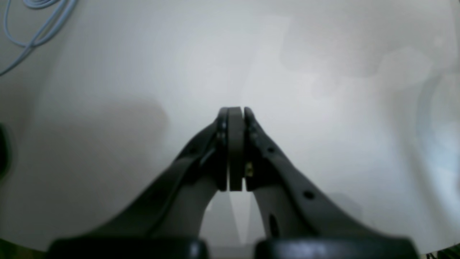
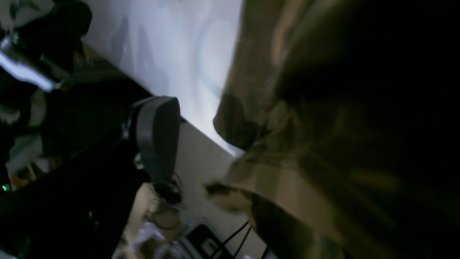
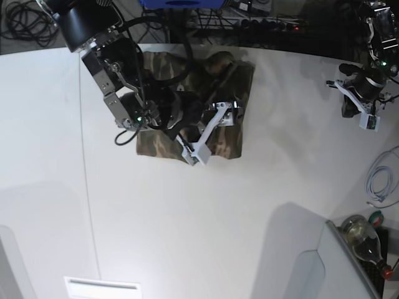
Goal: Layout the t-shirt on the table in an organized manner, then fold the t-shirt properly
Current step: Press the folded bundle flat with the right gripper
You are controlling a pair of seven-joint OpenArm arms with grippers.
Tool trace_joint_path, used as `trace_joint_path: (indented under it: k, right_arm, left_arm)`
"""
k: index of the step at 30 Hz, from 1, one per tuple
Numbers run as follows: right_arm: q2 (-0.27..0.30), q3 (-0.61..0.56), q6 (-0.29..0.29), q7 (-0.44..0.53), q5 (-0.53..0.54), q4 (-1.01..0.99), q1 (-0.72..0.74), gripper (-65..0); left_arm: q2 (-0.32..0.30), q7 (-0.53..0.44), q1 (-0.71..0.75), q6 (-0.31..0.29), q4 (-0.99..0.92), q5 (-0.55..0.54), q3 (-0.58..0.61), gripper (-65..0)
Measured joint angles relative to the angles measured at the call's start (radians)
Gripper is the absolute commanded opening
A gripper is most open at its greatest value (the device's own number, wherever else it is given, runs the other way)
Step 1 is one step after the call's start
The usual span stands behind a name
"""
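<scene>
The camouflage t-shirt (image 3: 232,80) lies bunched into a rough rectangle near the table's far edge. My right gripper (image 3: 215,137) hovers over its front right part with its dark fingers spread open, holding nothing that I can see. The right wrist view is blurred: one dark finger pad (image 2: 158,136) shows at the left, and camouflage cloth (image 2: 287,136) fills the right side against the white table (image 2: 169,46). My left gripper (image 1: 235,118) is shut and empty above bare table (image 1: 323,108). In the base view it (image 3: 360,103) sits at the far right, well away from the shirt.
A grey-blue cable (image 1: 32,28) lies on the table near the right edge (image 3: 379,182). A bottle (image 3: 360,233) and a grey panel (image 3: 312,268) stand at the front right. A dark seam (image 3: 87,187) runs down the tabletop (image 3: 187,218). Cables and gear (image 3: 268,25) line the back.
</scene>
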Motion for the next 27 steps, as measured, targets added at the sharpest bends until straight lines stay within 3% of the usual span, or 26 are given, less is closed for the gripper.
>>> trace_joint_path:
  k: [11, 14, 16, 19, 21, 23, 27]
  right_arm:
    - [-0.003, -0.174, 0.0, -0.003, 0.003, 0.027, 0.099, -21.8]
    - [-0.002, -0.175, -0.002, -0.003, 0.008, 0.122, 0.095, -21.9]
    - [0.032, -0.157, -0.002, 0.002, 0.021, 0.178, 0.085, -23.1]
    - [0.084, -0.077, -0.093, 0.039, -0.004, 0.202, 0.033, -36.9]
    - [0.135, -0.063, -0.106, 0.05, -0.005, 0.204, 0.012, -51.2]
    - [0.15, -0.058, -0.114, 0.066, -0.005, 0.205, -0.007, -64.8]
    - [0.169, -0.064, -0.114, 0.029, 0.014, 0.208, -0.063, -62.7]
  left_arm:
    - [-0.003, -0.003, -0.012, -0.002, -0.048, -0.004, -0.004, -65.0]
    - [-0.047, -0.013, -0.005, -0.004, -0.116, -0.001, -0.005, -65.0]
    - [-0.069, -0.015, -0.003, -0.004, -0.166, -0.003, -0.025, -65.0]
    - [-0.074, -0.029, 0.0, -0.045, -0.225, 0.008, -0.075, -65.0]
    - [-0.076, -0.093, 0.011, -0.144, -0.258, 0.004, -0.092, -65.0]
    - [-0.072, -0.153, 0.035, -0.177, -0.268, 0.0, -0.093, -65.0]
    - [-0.064, -0.155, 0.045, -0.192, -0.275, 0.008, -0.092, -65.0]
